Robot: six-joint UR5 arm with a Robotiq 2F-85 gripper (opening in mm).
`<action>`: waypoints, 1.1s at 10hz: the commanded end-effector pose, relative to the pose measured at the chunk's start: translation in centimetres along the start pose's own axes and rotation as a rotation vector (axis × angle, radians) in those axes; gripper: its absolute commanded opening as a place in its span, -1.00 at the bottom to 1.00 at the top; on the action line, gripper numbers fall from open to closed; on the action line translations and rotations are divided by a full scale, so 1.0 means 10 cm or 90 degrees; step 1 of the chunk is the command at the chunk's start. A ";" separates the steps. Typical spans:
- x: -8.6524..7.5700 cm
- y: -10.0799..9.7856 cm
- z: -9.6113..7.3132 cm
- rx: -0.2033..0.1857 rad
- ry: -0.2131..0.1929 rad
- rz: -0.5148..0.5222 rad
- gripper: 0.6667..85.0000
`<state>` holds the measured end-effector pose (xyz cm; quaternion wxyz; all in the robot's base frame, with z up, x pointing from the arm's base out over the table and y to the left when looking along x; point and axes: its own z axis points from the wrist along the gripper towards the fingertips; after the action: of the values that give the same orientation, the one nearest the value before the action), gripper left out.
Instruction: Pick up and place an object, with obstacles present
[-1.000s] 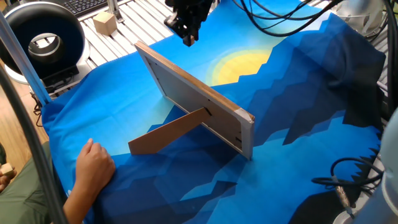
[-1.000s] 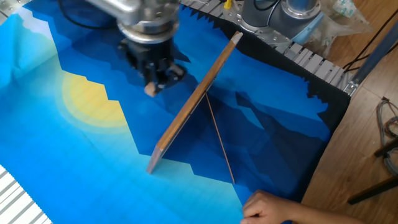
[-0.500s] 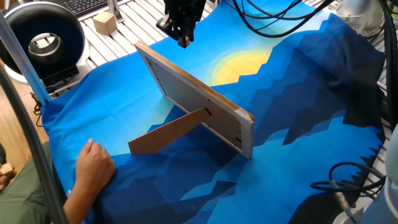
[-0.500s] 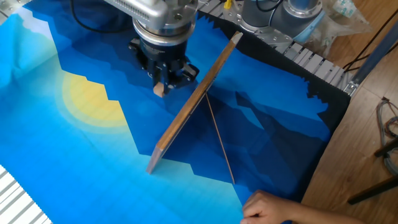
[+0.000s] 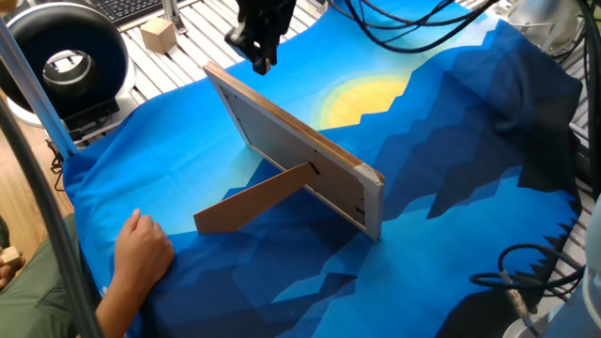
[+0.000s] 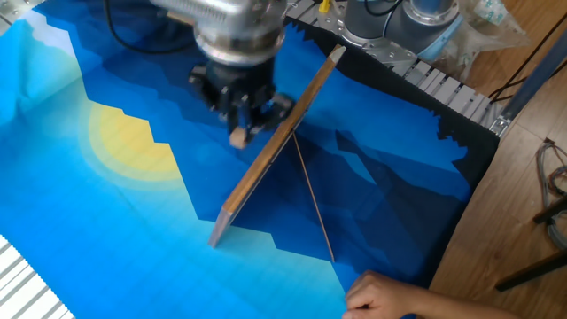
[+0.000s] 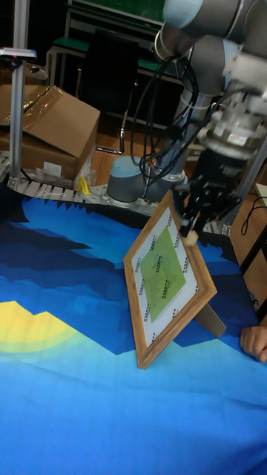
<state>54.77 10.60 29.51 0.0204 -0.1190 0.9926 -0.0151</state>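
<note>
Over a table draped in a blue cloth (image 5: 451,188) printed with jagged dark-blue mountains and a yellow sun (image 5: 362,99): a black two-finger gripper (image 5: 260,58) (image 6: 239,133) (image 7: 191,228), pointing down. Hangs at the upper edge of a large flat rectangular board with light wood edges (image 5: 291,155) (image 6: 266,159) (image 7: 167,282), on the face side near the top corner. In the tall fixed view, overlaps that upper edge; whether touching or just clear of it, hard to tell.

Jaws drawn in narrow, pinching a small tan wooden block (image 6: 237,137) (image 7: 192,237) whose lower end sticks out below the fingertips. Held in the air, clear of the cloth. Too small to make out well in the view from behind the board.

Board standing tilted on its long lower edge, leaning back onto a flat brown strut (image 5: 254,199) (image 7: 211,315) that runs from the middle of its back down to the cloth. Pale grey back plain; front bearing a green square ringed by small black marks.

Resting on the cloth's edge well behind the board, near the strut's foot: a bare human hand (image 5: 141,249) (image 6: 381,297) (image 7: 254,343).

Beyond the cloth, on the slatted metal tabletop: a light wooden cube (image 5: 158,35) and a black ring-shaped device (image 5: 66,61). In the tall view, behind the table: an open brown cardboard box (image 7: 48,130).
</note>
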 end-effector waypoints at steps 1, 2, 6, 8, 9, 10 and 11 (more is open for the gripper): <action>0.18 0.42 -0.56 -0.012 0.024 0.037 -0.98; 0.09 0.63 -0.58 -0.018 0.025 0.062 -0.98; -0.22 1.21 -0.17 -0.016 -0.011 0.110 -0.98; -0.43 1.29 0.11 -0.004 -0.034 0.114 -0.98; -0.54 1.30 0.27 -0.011 -0.044 0.110 -0.98; -0.65 1.30 0.45 -0.016 -0.056 0.106 -0.98; -0.72 1.29 0.60 -0.014 -0.065 0.106 -0.98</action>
<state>57.05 23.21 26.95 0.0521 -0.0390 0.9979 -0.0061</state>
